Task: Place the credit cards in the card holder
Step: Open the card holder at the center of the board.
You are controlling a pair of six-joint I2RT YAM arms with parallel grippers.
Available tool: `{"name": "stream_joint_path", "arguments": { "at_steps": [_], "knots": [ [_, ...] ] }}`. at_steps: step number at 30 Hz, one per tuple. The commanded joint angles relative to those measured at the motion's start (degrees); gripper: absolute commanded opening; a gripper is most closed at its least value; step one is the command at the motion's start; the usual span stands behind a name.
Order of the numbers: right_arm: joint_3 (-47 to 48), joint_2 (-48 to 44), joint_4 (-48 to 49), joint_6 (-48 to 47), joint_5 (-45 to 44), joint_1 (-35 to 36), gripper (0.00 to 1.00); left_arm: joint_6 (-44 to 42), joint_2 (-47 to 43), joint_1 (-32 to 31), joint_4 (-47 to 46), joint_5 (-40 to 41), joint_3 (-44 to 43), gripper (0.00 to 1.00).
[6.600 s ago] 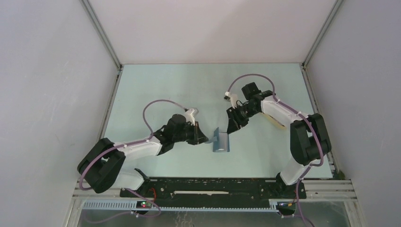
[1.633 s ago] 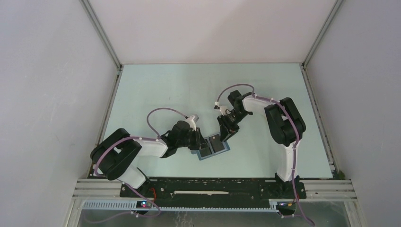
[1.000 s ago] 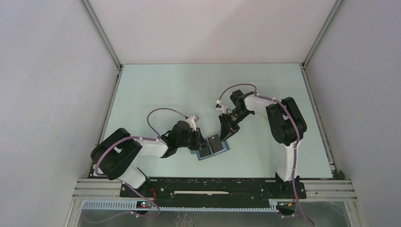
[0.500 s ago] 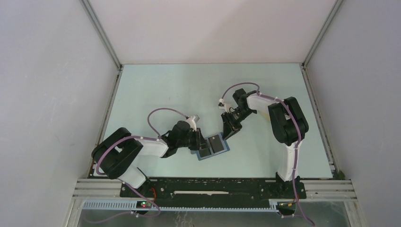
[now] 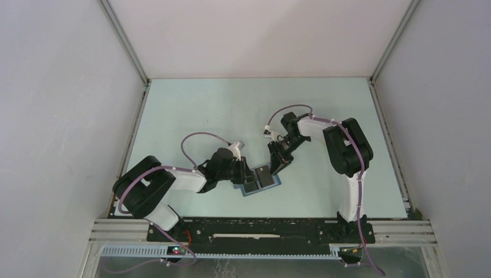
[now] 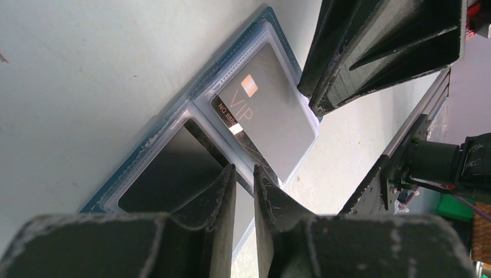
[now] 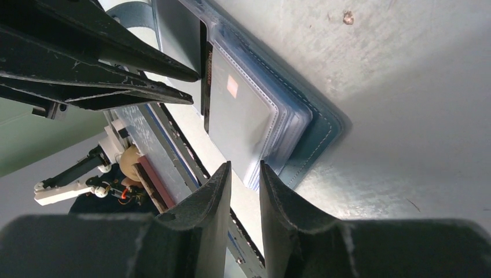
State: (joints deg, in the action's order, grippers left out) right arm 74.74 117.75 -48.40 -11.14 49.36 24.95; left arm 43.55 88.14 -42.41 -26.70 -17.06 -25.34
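The blue card holder point(image 5: 262, 190) lies open and flat on the table between the two arms. In the left wrist view its right sleeve holds a grey credit card point(image 6: 266, 124) marked VIP, and its left sleeve holds a dark card point(image 6: 162, 182). My left gripper point(image 6: 244, 168) hovers over the holder's middle fold point(image 5: 248, 174), jaws a narrow gap apart with nothing between them. My right gripper point(image 7: 243, 165) stands at the holder's far right edge point(image 5: 277, 165), also narrowly open and empty. The right wrist view shows the blue rim point(image 7: 321, 133) and the pale card point(image 7: 237, 116).
The pale green table point(image 5: 231, 110) is boxed in by white walls at the back and both sides. A black rail point(image 5: 260, 236) with both arm bases runs along the near edge. The two grippers sit close together over the holder.
The right gripper drew back slightly from the holder's edge, then returned to it. Before that, the left arm came down and the holder was laid open and flat.
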Motion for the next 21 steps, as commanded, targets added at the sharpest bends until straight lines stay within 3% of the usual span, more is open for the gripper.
{"name": "stream_joint_path", "arguments": {
  "at_steps": [1, 8, 21],
  "knots": [
    [0.9, 0.7, -0.1, 0.4, -0.3, 0.4, 0.33, -0.8, 0.6, -0.3, -0.7, -0.6, -2.6, 0.22],
    [0.9, 0.5, 0.0, 0.5, -1.5, 0.4, 0.35, -0.9, 0.9, -0.2, -0.8, -0.7, -2.8, 0.22],
    [1.1, 0.7, -0.9, -0.4, 5.1, 1.1, 0.34, -1.0, 0.9, -0.2, -1.0, -1.0, -2.8, 0.23]
  ]
}}
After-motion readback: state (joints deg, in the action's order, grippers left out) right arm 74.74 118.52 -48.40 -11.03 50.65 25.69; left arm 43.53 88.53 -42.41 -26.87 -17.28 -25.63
